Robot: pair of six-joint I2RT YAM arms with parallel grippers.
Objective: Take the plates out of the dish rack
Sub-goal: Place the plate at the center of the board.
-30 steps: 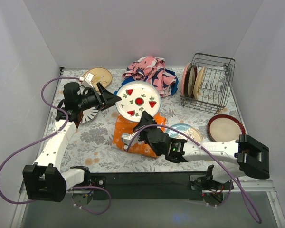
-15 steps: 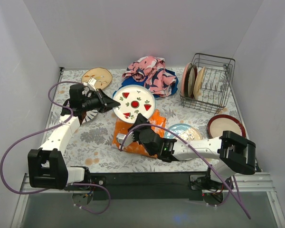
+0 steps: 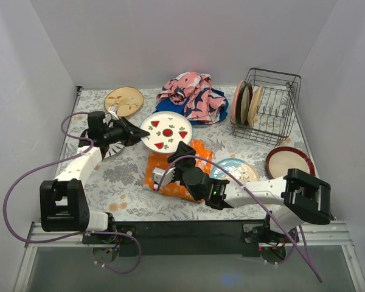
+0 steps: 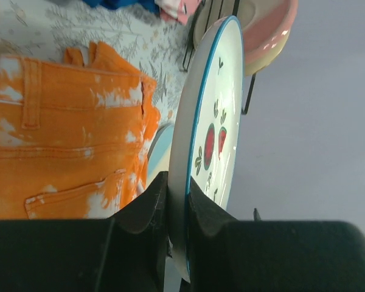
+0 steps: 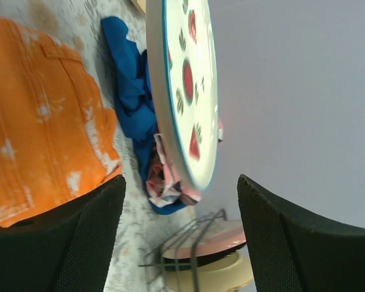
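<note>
The watermelon-print plate hangs tilted above the orange cloth. My left gripper is shut on its left rim; in the left wrist view both fingers of that gripper pinch the edge of the plate. My right gripper is open just below the plate's near edge. In the right wrist view the plate stands apart from that gripper, whose jaws are spread wide. The dish rack at the back right holds three upright plates.
A tan leafy plate lies at the back left. A striped plate shows under my left arm. A blue-cream plate and a red-rimmed plate lie at the right. Orange cloth is mid-table; pink and blue cloths lie behind.
My left gripper closed on the watermelon plate's rim. My right gripper opened and let the plate go. The plate moved left and down, and now lies flatter.
</note>
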